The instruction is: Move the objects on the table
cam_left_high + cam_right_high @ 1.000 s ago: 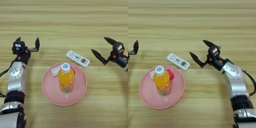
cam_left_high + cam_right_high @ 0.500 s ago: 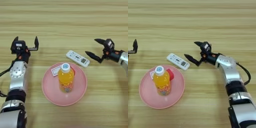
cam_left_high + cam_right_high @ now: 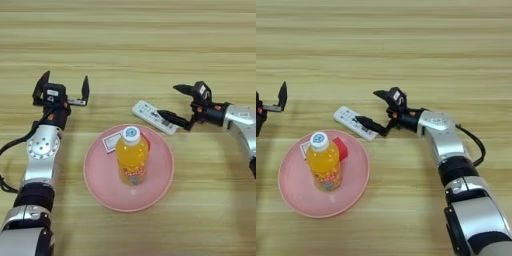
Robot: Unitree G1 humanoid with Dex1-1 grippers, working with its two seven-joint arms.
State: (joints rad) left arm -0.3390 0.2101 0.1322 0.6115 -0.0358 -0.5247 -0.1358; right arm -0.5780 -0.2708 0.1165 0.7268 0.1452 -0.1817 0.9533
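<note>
An orange-drink bottle [image 3: 132, 159] with a white cap stands upright on the pink plate [image 3: 102, 185]. A red-and-white packet [image 3: 112, 142] lies on the plate by the bottle's left side. Behind the bottle a red cube [image 3: 340, 148] also sits on the plate. The white remote control [image 3: 151, 116] lies on the table just beyond the plate's far right rim. My right gripper [image 3: 170, 101] is open at the remote's right end, its lower finger over that end and the upper finger raised behind it. My left gripper [image 3: 65, 82] stands open at the far left, nothing between its fingers.
The wood-grain table [image 3: 130, 45] stretches bare behind both grippers. My right forearm [image 3: 443, 137] comes in from the lower right, with a black cable beside it. The left arm [image 3: 40, 155] runs down the left edge.
My right gripper has moved left, from well clear of the remote to its right end. The left arm has moved a little to the right.
</note>
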